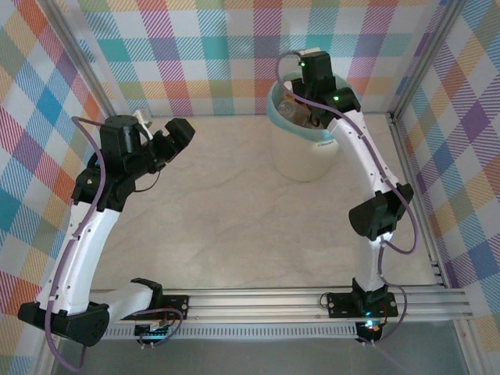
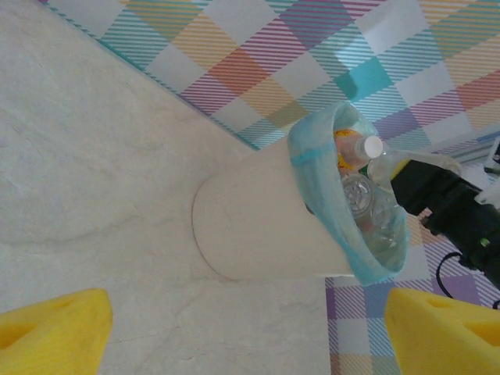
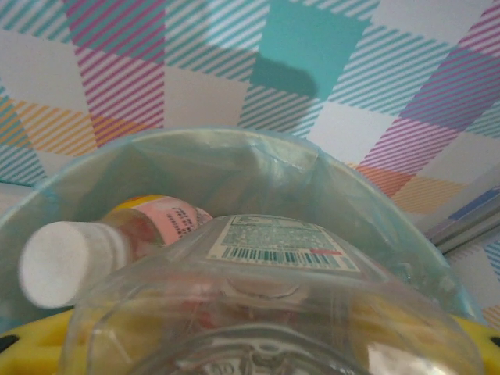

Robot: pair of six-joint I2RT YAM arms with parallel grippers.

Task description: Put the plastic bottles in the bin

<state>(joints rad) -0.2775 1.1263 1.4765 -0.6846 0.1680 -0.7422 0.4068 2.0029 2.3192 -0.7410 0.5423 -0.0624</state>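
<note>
The bin (image 1: 305,156), a cream-white bucket with a teal liner (image 3: 234,164), stands at the far right of the table. My right gripper (image 1: 301,100) hangs over its mouth, letting go of a clear plastic bottle (image 3: 273,289) with a barcode label, yellow pads (image 3: 23,344) on either side. Inside the bin lies a pink bottle (image 3: 148,226) with a white cap, also visible with other clear bottles (image 2: 363,203) in the left wrist view. My left gripper (image 1: 168,139) is raised at the far left, open and holding nothing, its yellow fingertips (image 2: 55,328) spread wide, facing the bin (image 2: 258,226).
Plaid walls enclose the pale marble table (image 1: 226,219) on three sides, with metal frame posts (image 1: 410,172) at the right. The right arm's black wrist (image 2: 449,211) reaches over the bin's rim. An aluminium rail (image 1: 266,301) carries both arm bases along the near edge.
</note>
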